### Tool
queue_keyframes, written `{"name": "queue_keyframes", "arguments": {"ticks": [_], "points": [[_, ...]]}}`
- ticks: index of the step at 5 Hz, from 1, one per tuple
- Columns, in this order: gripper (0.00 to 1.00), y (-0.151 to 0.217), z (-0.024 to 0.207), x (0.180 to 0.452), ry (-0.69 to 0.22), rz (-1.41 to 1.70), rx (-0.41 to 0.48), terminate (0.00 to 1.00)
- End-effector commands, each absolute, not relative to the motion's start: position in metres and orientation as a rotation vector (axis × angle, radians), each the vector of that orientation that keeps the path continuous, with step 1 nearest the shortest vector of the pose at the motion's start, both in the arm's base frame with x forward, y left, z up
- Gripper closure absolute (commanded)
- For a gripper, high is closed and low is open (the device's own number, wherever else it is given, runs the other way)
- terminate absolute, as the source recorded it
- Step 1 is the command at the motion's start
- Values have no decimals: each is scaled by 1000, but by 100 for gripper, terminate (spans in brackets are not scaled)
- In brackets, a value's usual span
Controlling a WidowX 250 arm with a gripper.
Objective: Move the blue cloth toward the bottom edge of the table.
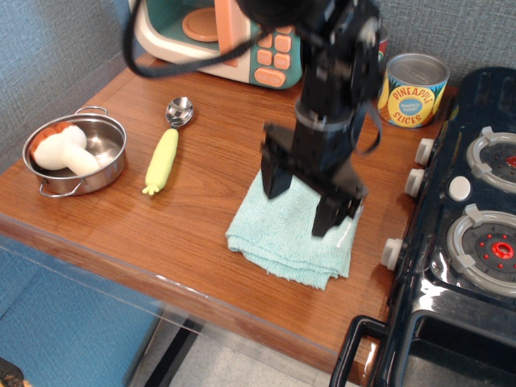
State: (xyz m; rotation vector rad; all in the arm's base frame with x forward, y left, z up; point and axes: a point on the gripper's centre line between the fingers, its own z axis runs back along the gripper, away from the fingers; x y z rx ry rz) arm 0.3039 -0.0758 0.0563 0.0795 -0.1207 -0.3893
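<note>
The blue cloth [282,238], a folded pale aqua towel with frayed edges, lies flat on the reddish-brown table [193,234], close to the glossy front edge. My gripper [302,197] hangs just above the cloth's far half. Its two black fingers are spread wide apart and hold nothing. The cloth's far edge is partly hidden behind the fingers.
A black toy stove [468,234] stands right of the cloth. A pineapple can [413,89] and a toy microwave [218,36] are at the back. A yellow-handled spoon [168,149] and a steel pot [76,153] with food lie to the left.
</note>
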Motion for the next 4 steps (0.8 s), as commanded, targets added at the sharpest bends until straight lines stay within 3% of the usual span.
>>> {"name": "queue_keyframes", "arguments": {"ticks": [1,2,3,4], "points": [[0,-67,91,301,-218,-286,84,0],[0,-66,86,297,-253,-184,152,0],[0,-66,86,297,-253,-184,152,0],[0,-66,86,297,-253,-184,152,100]]}}
